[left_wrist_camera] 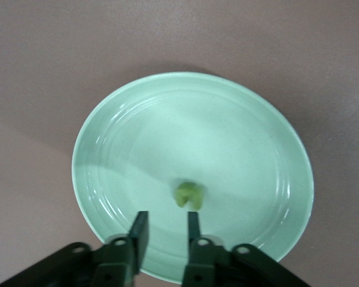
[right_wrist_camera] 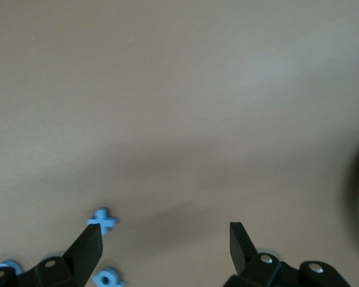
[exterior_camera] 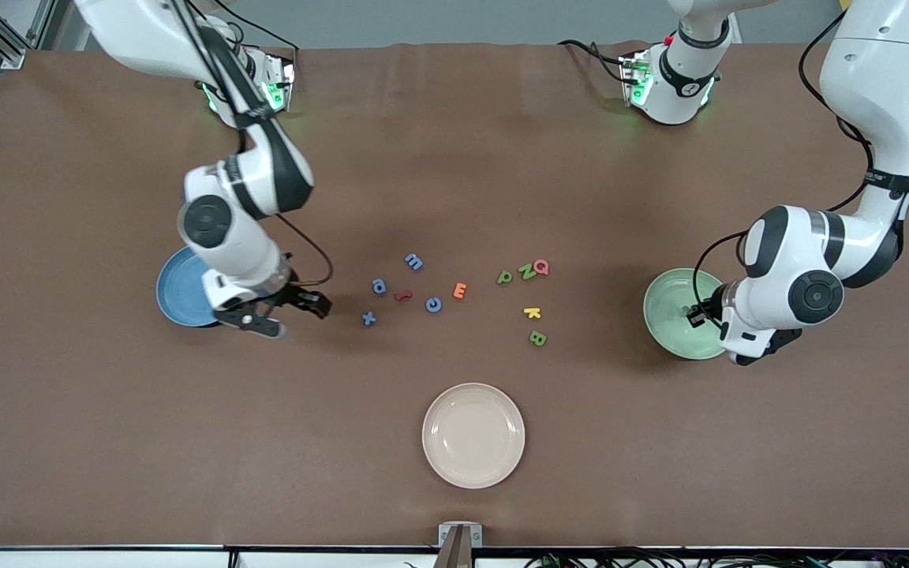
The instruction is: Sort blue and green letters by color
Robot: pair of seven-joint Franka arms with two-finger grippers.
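The left gripper (left_wrist_camera: pixel 167 224) hangs over the green plate (exterior_camera: pixel 663 315) at the left arm's end of the brown tabletop (exterior_camera: pixel 454 442); its fingers (left_wrist_camera: pixel 139 230) stand a little apart with nothing between them, and a small green letter (left_wrist_camera: pixel 189 194) lies in the plate just past the fingertips, its shape too blurred to read. The right gripper (exterior_camera: pixel 301 315) is well above the tabletop beside the blue plate (exterior_camera: pixel 178 288) at the right arm's end, its fingers (right_wrist_camera: pixel 87 251) spread wide and empty. In the right wrist view the blue x (right_wrist_camera: pixel 102 220) sits close by one fingertip, and another blue letter (right_wrist_camera: pixel 107 278) shows beside that finger. The other letters are scattered across the middle of the tabletop between the two plates. Toward the right arm's end lie the blue m (exterior_camera: pixel 413 261), blue a (exterior_camera: pixel 379 286), blue x (exterior_camera: pixel 368 318) and blue c (exterior_camera: pixel 433 304), with a dark red letter (exterior_camera: pixel 402 296) among them and an orange E (exterior_camera: pixel 460 290) next to the c. Toward the left arm's end lie the green P (exterior_camera: pixel 505 277) and green N (exterior_camera: pixel 527 271), the N touching a pink Q (exterior_camera: pixel 541 267), and nearer the front camera a yellow k (exterior_camera: pixel 533 313) and the green B (exterior_camera: pixel 537 338). A cream plate (exterior_camera: pixel 473 435) sits nearest the front camera.
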